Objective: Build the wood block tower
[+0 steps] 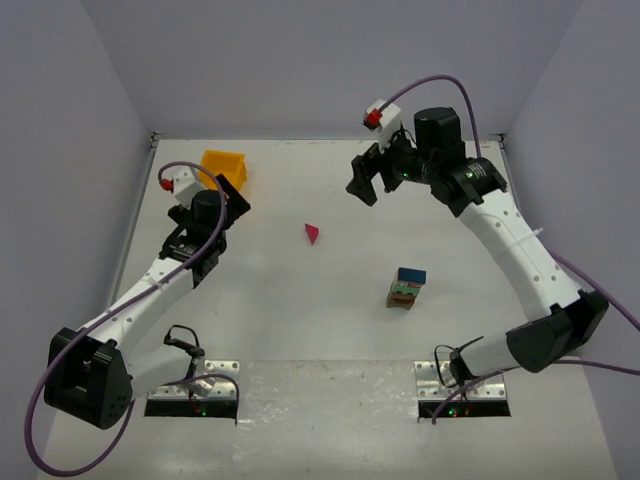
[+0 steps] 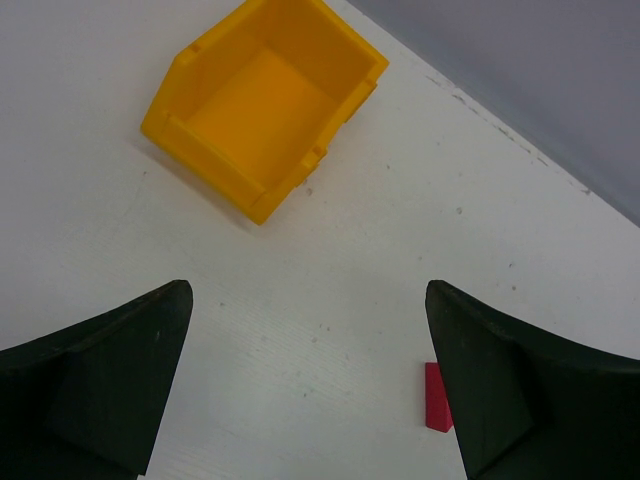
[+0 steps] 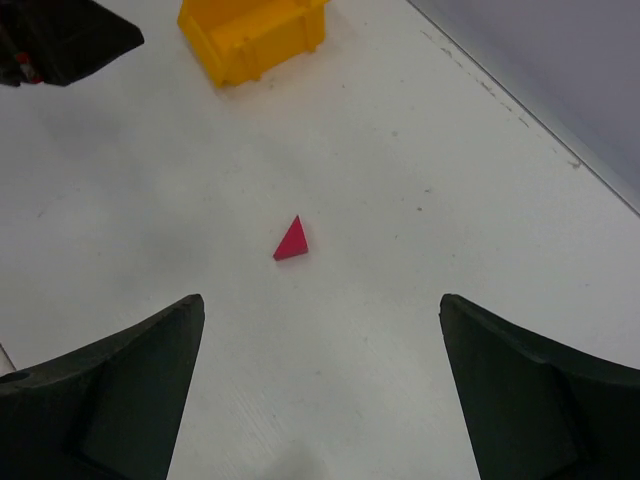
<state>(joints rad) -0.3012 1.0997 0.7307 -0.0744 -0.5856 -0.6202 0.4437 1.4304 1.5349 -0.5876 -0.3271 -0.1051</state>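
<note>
While the left gripper [image 2: 308,290] and right gripper [image 3: 322,300] are held wide open with nothing gripped, the tower [image 1: 406,288] is seen only from above.
The magenta prism [image 3: 291,241] is found well left of the tower and beyond it, a triangular face shown, apex pointed away from the right gripper; its long axis cannot be told. The yellow bin [image 2: 265,100] is set even farther left.

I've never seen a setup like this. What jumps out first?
A bright yellow-orange bin sits at the far left of the table, near the left gripper. A magenta triangular block lies alone mid-table, ahead of the open right gripper, and a short block tower topped in blue stands to its near right.
</note>
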